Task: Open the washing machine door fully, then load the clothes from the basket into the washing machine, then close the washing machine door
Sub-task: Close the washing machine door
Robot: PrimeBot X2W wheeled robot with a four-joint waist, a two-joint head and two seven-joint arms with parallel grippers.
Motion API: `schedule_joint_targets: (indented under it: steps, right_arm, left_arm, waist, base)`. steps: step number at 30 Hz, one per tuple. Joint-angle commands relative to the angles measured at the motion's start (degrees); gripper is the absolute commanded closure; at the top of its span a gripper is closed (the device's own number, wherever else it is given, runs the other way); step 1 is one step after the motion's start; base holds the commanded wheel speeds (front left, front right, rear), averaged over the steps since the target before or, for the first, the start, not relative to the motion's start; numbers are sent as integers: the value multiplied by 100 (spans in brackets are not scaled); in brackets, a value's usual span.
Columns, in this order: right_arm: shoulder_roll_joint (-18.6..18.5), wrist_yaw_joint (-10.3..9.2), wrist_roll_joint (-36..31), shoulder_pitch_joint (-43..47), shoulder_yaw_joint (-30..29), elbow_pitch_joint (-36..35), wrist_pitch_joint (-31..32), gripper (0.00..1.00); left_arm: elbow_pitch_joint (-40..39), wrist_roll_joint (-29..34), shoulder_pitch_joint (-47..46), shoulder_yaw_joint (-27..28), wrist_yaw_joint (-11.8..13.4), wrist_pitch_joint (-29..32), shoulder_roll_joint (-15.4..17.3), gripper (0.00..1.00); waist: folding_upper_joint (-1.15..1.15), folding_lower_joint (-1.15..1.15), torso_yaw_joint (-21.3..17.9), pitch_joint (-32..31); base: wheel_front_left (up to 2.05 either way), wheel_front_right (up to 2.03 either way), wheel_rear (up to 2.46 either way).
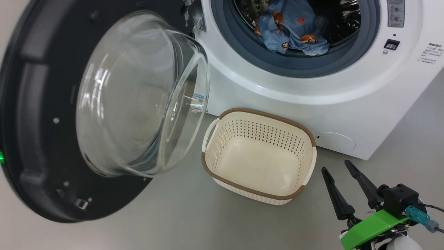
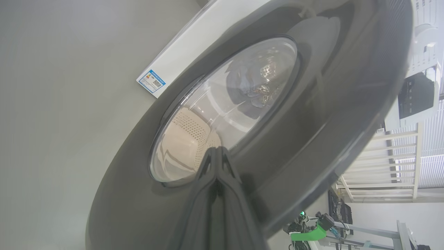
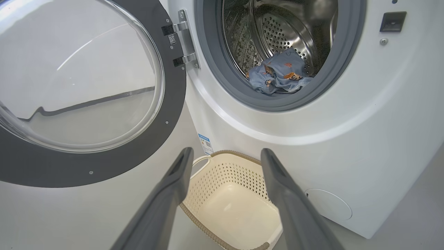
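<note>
Right pincer point(image 1: 335, 166) hangs wide and empty above the floor point(image 1: 173, 215) beside the empty basket point(image 1: 256, 113), left pincer point(image 2: 216, 152) pinched shut at the open washing machine door point(image 1: 34, 121), which could trap the clothes point(image 1: 291, 31) heaped at the drum's point(image 3: 284, 31) front edge by the gasket point(image 1: 242, 52) if swung closed.

Looks like a robotics lab or test bay, not a home. Washing machine point(image 1: 312, 104) sits on a bare grey floor point(image 1: 180, 222). Left wrist view, 4 o'clock: window blinds point(image 2: 432, 139), white railing point(image 2: 419, 163), dark equipment point(image 2: 338, 208).
</note>
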Motion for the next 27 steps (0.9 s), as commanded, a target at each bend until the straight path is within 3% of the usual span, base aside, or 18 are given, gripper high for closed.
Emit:
schedule_joint_targets:
  steps: [1, 17, 27]
  right_arm:
    - [-3, 9, -37, 90, 89, -123, -28, 0]
    - [138, 9, -48, 225, -27, -138, -28, 0]
    - [193, 9, -47, 280, -55, -144, -28, 0]
  left_arm:
    - [-369, -59, -32, 202, -23, 103, 229, 100]
    - [-2081, -119, 393, 115, -23, 595, -408, 100]
    - [-2517, 112, 240, -152, -23, 609, -998, 100]
  waist:
    - [0, 0, -30, -59]
    - [0, 0, -444, -363]
    - [0, 0, -826, -439]
  base:
    - [0, 0, 0]
    - [0, 0, 0]
    - [0, 0, 0]
